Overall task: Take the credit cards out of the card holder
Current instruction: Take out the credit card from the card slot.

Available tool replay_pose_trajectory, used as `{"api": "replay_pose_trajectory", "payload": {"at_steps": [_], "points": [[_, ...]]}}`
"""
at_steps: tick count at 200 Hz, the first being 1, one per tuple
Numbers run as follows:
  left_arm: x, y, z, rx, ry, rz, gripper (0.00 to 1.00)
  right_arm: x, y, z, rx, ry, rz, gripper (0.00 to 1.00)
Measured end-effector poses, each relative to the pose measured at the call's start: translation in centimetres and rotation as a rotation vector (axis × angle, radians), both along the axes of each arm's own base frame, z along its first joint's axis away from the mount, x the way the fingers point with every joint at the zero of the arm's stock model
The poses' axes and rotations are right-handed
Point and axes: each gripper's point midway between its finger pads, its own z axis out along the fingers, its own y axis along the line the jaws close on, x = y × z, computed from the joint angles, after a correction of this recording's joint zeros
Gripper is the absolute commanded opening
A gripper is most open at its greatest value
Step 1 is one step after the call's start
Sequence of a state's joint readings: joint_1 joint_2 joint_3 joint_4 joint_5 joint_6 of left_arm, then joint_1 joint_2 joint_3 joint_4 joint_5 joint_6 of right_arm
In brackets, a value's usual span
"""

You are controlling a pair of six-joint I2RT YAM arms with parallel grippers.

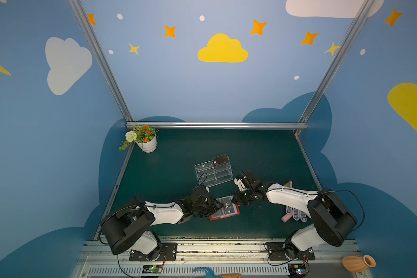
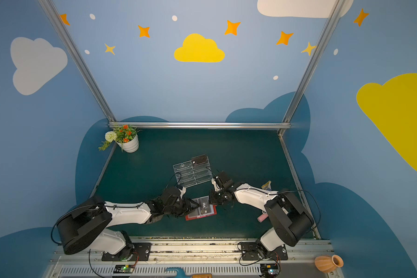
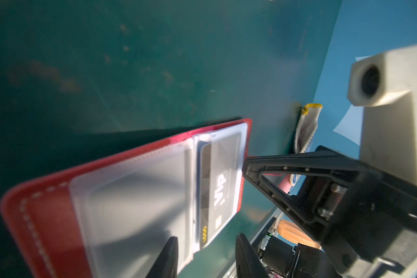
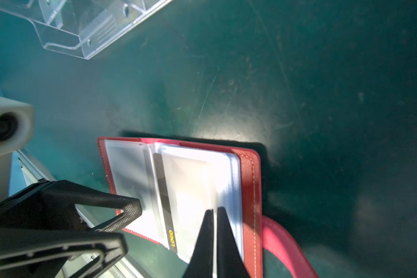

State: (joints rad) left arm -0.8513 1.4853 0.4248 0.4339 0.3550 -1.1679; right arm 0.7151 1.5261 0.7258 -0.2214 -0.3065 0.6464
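Note:
The red card holder (image 1: 236, 213) (image 2: 198, 217) lies open on the green mat, its clear sleeve pages facing up. A dark credit card with white "Vip" lettering (image 1: 226, 205) (image 3: 223, 183) sits inside a sleeve. My left gripper (image 3: 205, 237) is at the holder's left side, jaws apart, straddling a sleeve page's edge. My right gripper (image 4: 215, 209) has come in from the right. It is shut over the sleeve pages, with a thin pale page edge pinched between its fingers. In the right wrist view, a dark card edge marked "LOGO" (image 4: 165, 204) shows beside them.
A clear acrylic tiered stand (image 1: 213, 172) is just behind the holder, with a dark card (image 1: 219, 159) in its top tier. A flower pot (image 1: 147, 143) stands at the back left. A dotted glove (image 1: 296, 214) and a pink item (image 1: 285, 217) lie under the right arm.

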Motion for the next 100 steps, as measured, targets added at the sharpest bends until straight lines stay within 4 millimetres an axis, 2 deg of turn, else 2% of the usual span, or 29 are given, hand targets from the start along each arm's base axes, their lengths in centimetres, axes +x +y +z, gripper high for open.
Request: {"api": "replay_pose_trajectory", "payload": {"at_steps": [100], "points": [[0.38, -0.23, -0.47, -0.053, -0.028, 0.023, 0.36, -0.17, 0.38, -0.57, 0.028, 0.004, 0.008, 0.04]]}}
